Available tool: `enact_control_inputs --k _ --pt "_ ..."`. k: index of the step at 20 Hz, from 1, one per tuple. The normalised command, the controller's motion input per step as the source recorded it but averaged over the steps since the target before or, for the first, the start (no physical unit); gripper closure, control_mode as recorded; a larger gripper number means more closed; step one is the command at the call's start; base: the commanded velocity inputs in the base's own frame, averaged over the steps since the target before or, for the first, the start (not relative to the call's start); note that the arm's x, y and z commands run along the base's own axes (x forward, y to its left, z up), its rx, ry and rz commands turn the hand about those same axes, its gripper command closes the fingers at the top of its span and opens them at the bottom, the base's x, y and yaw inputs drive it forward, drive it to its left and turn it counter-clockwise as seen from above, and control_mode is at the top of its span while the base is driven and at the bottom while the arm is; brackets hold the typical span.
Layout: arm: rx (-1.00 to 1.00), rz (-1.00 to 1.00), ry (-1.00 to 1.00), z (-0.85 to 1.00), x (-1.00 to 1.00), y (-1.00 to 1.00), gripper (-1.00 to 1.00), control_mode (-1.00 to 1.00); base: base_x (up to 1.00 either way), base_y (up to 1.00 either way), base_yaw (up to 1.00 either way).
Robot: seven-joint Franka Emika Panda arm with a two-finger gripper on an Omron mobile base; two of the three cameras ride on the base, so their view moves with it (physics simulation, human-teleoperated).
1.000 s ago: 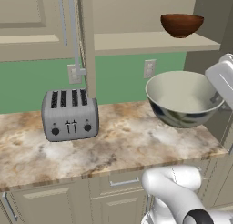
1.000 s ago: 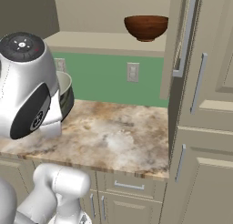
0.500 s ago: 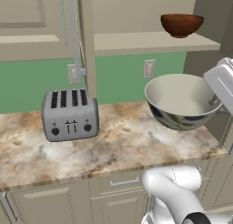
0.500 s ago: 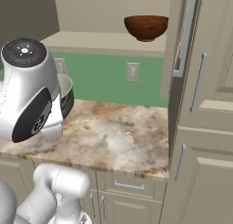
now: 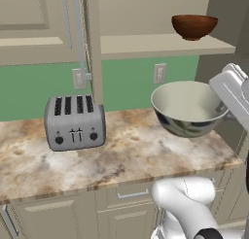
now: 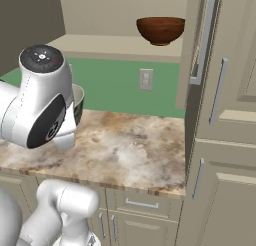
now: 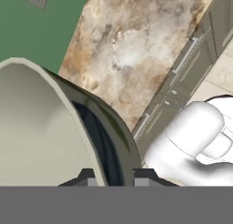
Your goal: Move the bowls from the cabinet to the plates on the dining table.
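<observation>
Two bowls are in front of me, and each camera gives me a different part of the story. In the left base view the grey-white bowl (image 5: 187,108) hangs in the air above the right part of the stone worktop (image 5: 97,160), touching nothing under it, with the white hand of the arm at its right rim. The right base view hides most of this bowl (image 6: 77,102) behind the arm's big white joint, so I see there just a piece of its rim, but it shows well the open cabinet door (image 6: 197,45) with its long silver handle at the right edge of the shelf. The reddish-brown bowl (image 5: 194,26) stands upright on the cabinet shelf (image 5: 160,44), near the right end of it, and I find it also from the other side (image 6: 161,30). The hand view looks along the gripper (image 7: 111,175): the wall of the grey-white bowl (image 7: 43,132) runs down between the two dark finger tips, one inside and one outside, so the jaws are clamped on its rim. Only the left base view has the silver toaster (image 5: 74,122), which sits toward the left back part of the worktop, well apart from the held bowl, under the edge of the open left door (image 5: 92,43).
</observation>
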Motion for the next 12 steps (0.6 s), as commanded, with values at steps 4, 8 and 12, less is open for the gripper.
enact_control_inputs --k 4,8,12 --pt "0.0 0.0 0.03 -0.16 0.42 -0.01 1.0 -1.0 0.0 0.0 0.0" --pt "-0.01 0.0 0.0 -0.1 0.24 -0.02 1.0 -1.0 0.0 0.0 0.0" --pt "0.0 0.0 0.0 0.0 0.05 0.0 1.0 -1.0 0.0 0.0 0.0"
